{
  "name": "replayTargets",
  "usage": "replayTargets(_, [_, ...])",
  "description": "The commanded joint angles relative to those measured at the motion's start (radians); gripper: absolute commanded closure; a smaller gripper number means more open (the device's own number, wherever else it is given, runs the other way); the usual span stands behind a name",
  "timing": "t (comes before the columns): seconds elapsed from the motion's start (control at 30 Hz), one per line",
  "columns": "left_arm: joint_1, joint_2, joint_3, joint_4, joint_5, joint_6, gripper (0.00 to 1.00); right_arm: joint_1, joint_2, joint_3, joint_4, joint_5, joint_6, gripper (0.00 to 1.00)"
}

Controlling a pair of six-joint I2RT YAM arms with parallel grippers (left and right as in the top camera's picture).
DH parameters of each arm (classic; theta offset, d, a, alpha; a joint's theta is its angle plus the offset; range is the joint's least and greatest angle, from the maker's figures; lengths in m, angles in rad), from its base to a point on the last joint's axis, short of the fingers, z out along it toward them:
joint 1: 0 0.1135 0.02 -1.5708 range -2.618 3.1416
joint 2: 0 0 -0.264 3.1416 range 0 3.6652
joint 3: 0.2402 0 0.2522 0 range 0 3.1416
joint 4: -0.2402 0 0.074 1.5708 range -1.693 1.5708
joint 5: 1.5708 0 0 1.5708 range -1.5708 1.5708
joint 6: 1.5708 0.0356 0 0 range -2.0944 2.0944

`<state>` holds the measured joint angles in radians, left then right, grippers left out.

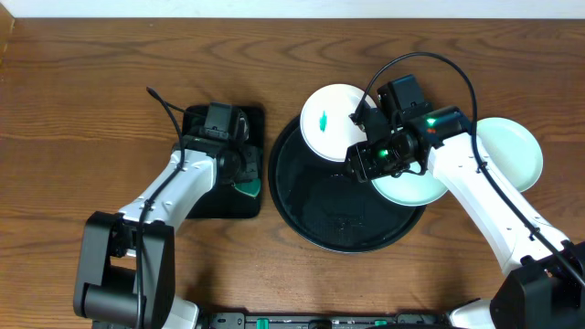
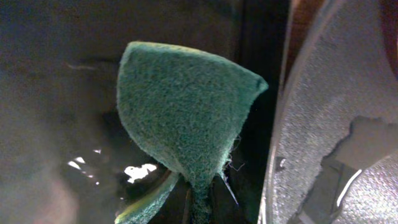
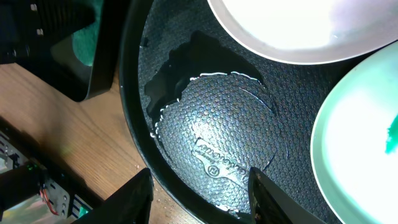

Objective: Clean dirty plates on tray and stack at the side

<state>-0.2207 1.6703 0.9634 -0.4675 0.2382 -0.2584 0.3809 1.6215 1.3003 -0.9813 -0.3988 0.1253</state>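
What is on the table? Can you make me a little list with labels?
Big tray: round black tray, looks wet in the middle
Dirty one: smeared plate, green smear, at the tray's far edge
Other plates: second plate partly under the right arm; third plate on the table beside the tray
Cleaning tool: green sponge, pinched by the left gripper over the small black tray
Other arm: right gripper open, empty, above the round tray

left gripper (image 1: 242, 175) pinches a sponge (image 2: 186, 106); right gripper (image 3: 200, 199) fingers apart
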Motion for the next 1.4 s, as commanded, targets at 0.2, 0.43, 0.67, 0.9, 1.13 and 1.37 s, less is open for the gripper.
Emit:
replayTargets(0.2, [-0.078,-0.004,-0.008,0.009,0.053,0.002,0.92,-0.008,-0.005,-0.003,-0.002,0.006,0.001,0.53])
replayTargets(0.43, [-0.09,-0.004,-0.008,0.027,-0.03,-0.01,0.93,-0.008,-0.005,-0.003,-0.003,0.005,0.001,0.49])
replayTargets(0.67, [-0.09,-0.005,0.004,0.023,-0.102,-0.062,0.93,-0.006,-0.005,-0.003,-0.003,-0.002,0.002,0.25])
replayTargets(0.9, [-0.087,-0.041,0.074,-0.058,-0.226,-0.061,0.93,-0.006,-0.005,-0.003,0.027,-0.002,0.01,0.01])
replayTargets(1.13, [-0.056,-0.119,0.143,-0.167,-0.228,-0.061,0.93,-0.006,-0.005,-0.003,0.084,0.233,0.15,0.11])
replayTargets(1.37, [-0.044,-0.148,0.142,-0.267,-0.228,-0.019,0.93,-0.019,-0.005,-0.003,0.013,0.519,0.19,0.45])
